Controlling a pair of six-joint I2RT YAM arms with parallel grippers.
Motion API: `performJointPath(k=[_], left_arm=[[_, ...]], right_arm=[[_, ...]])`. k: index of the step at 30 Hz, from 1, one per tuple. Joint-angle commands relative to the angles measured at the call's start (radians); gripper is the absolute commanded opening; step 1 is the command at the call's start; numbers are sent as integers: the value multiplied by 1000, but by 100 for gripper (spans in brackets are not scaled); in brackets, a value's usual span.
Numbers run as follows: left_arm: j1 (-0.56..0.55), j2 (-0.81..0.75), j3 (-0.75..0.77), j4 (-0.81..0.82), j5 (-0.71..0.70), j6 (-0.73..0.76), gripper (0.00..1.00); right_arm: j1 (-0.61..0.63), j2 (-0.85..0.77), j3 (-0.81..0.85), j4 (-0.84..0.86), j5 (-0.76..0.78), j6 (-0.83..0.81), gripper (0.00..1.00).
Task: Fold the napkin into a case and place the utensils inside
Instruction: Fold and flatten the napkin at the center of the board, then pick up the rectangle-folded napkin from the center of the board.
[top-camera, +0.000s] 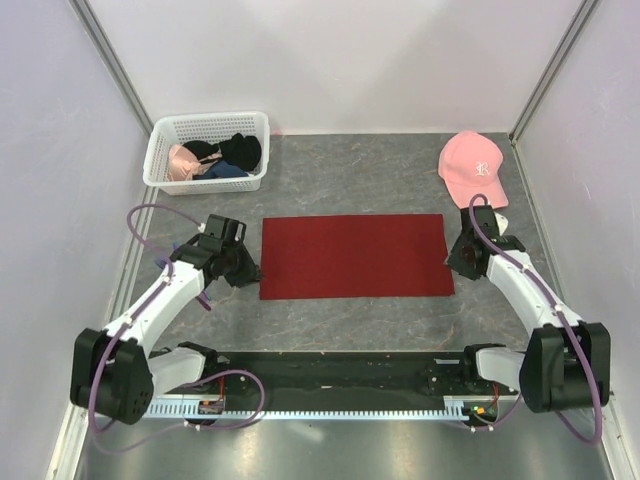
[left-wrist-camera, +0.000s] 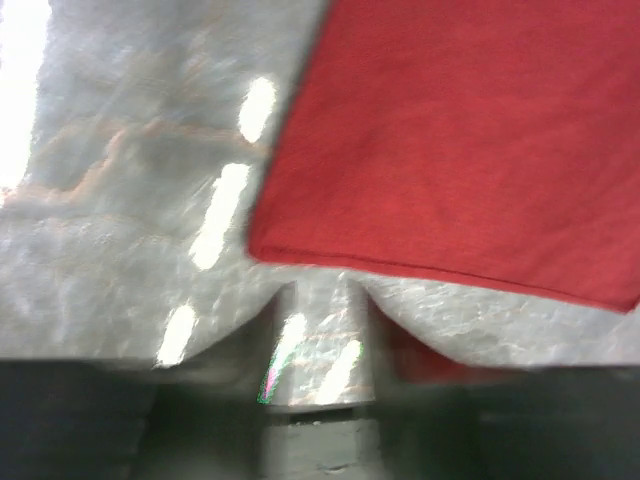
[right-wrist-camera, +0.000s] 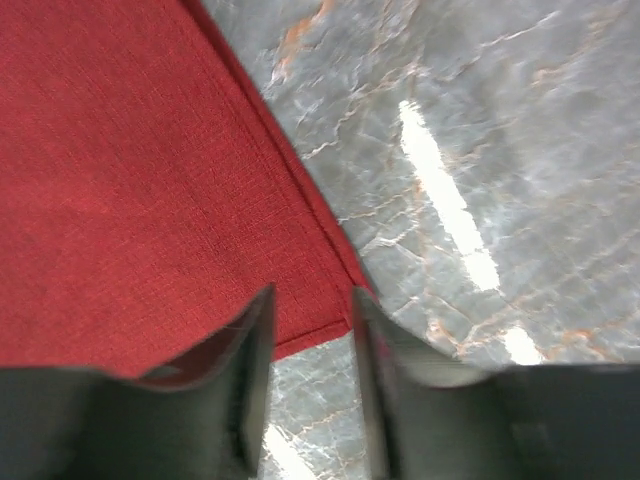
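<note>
Lying flat, red napkin (top-camera: 353, 256), pink cap (top-camera: 472, 168) bearing white letter (top-camera: 484, 168)

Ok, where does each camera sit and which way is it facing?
Top external: above and behind the arm bases, facing down on the table; left arm, right arm, napkin, white basket and pink cap show.
Left wrist: on the left arm, facing down at a napkin corner; left end effector blurred at the bottom.
Right wrist: on the right arm, facing down at another napkin corner; right end effector, fingers apart.
Shared: all three see the napkin.
</note>
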Motion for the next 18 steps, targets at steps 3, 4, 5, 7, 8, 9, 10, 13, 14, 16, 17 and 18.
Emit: performJointPath(k=[3, 4, 5, 7, 8, 9, 10, 13, 14, 16, 17, 18], left_arm=[[2, 198, 62, 215, 60, 46, 7], [7, 223, 62, 226, 63, 43, 4], [7, 249, 73, 237, 68, 47, 3], [10, 334, 77, 256, 37, 52, 2], [13, 361, 83, 262, 39, 68, 2], [14, 375, 94, 265, 45, 85, 2], [13, 378, 100, 286, 45, 101, 2], [13, 300, 79, 411, 72, 128, 12], [14, 280, 85, 429, 77, 130, 23], [31, 295, 143, 440, 84, 122, 26], [36, 339, 171, 440, 95, 124, 26], [42, 368, 200, 440, 110, 121, 25]], right_arm=[[0, 102, -41, 83, -54, -20, 20], [0, 111, -47, 96, -33, -12, 12], [-3, 121, -53, 100, -27, -7, 10], [-3, 148, -85, 134, -1, 10, 9], [-3, 157, -102, 152, 11, 7, 9], [-3, 177, -99, 162, 21, -4, 10], [-3, 182, -90, 162, 31, -21, 10], [-3, 159, -32, 159, 73, -67, 16], [-3, 153, 8, 160, 82, -75, 20], [-2, 162, 52, 172, 79, -93, 33], [-3, 177, 101, 183, 68, -107, 36], [-3, 223, 127, 195, 36, -116, 38]])
